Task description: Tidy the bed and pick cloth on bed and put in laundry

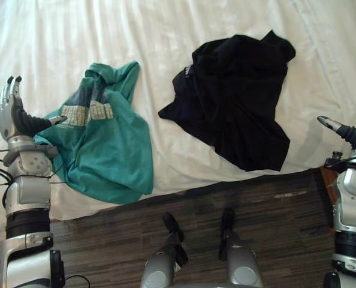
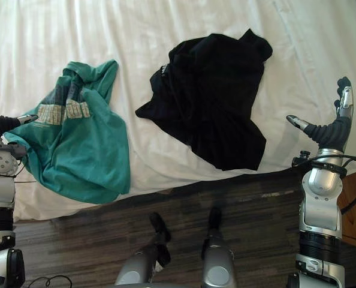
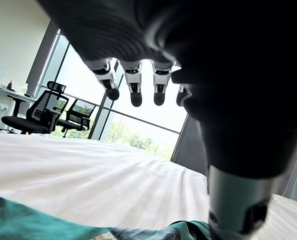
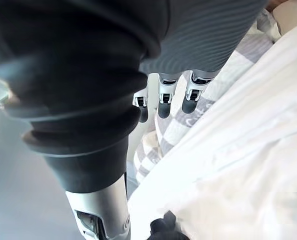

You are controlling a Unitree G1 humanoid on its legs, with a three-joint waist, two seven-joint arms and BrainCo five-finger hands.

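A teal T-shirt (image 1: 106, 144) with a grey print lies crumpled on the white bed (image 1: 166, 36) near its front left edge. A black garment (image 1: 238, 96) is spread to its right, close to the bed's front edge. My left hand (image 1: 10, 111) is raised at the left, fingers straight, thumb pointing toward the teal shirt's edge, holding nothing. At the bed's right side my right hand (image 2: 337, 123) is held up with straight fingers and its thumb out, apart from the black garment. The teal shirt (image 3: 33, 225) also shows below my left hand (image 3: 138, 85) in its wrist view.
Dark wood floor (image 1: 274, 228) runs along the bed's front edge. Through the left wrist view, office chairs (image 3: 33, 115) stand by a large window past the bed. A checked pillow (image 4: 188, 120) lies at the bed's head in the right wrist view.
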